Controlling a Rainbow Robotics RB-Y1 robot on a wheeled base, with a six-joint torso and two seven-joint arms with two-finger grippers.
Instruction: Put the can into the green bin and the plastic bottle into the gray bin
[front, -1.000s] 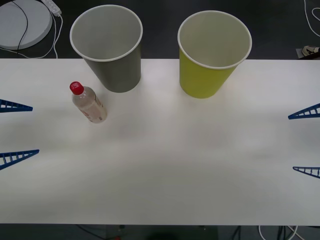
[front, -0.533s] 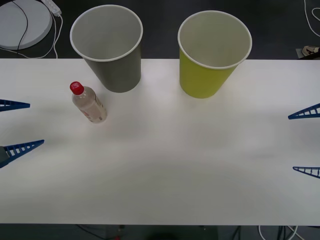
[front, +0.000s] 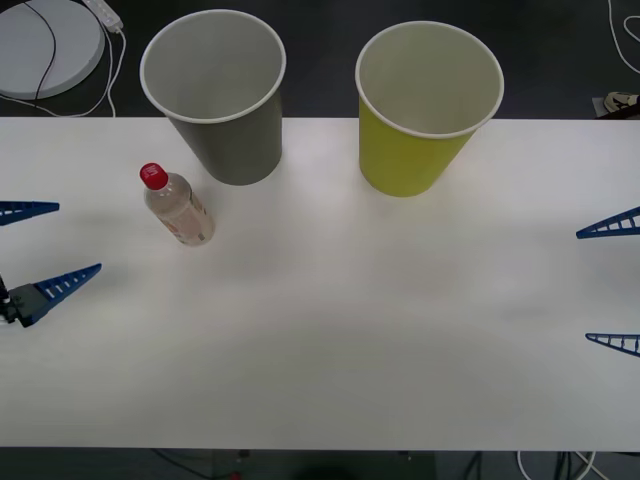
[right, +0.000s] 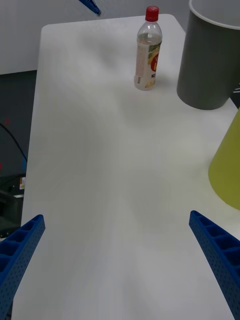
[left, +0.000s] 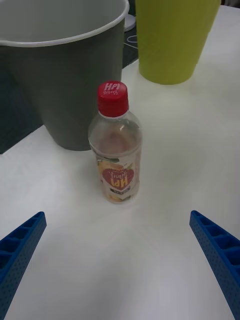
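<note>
Since a moment ago, the left gripper (front: 38, 245) has edged inward from the table's (front: 330, 330) left edge toward the plastic bottle (front: 178, 206); its jaws gape wide, holding nothing. That bottle stands upright just beside the gray bin (front: 220, 95), with the green bin (front: 425, 105) farther right. At the right edge the right gripper (front: 612, 285) waits, wide open and empty.

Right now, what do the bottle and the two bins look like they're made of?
The bottle: clear glossy plastic, see-through walls, red plastic-looking cap. The gray bin and the green bin: probably matte paper, given their rolled white rims and dull walls, like oversized cups.
</note>
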